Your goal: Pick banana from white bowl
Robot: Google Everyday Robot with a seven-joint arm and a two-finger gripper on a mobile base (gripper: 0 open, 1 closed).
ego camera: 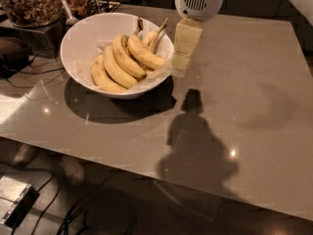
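The gripper (182,50), whether spread or pressed together cannot be told, hangs just outside the rim of the white bowl (83,38) on the bench (254,111), seemingly positioned to reach the banana (146,57) lying uppermost among the other bananas (115,70) inside it.

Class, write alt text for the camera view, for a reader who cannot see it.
A robot's pale end effector hangs just beside the right rim of a white bowl holding several yellow bananas on white paper, above a grey table. A glass jar of nuts stands at the upper left.
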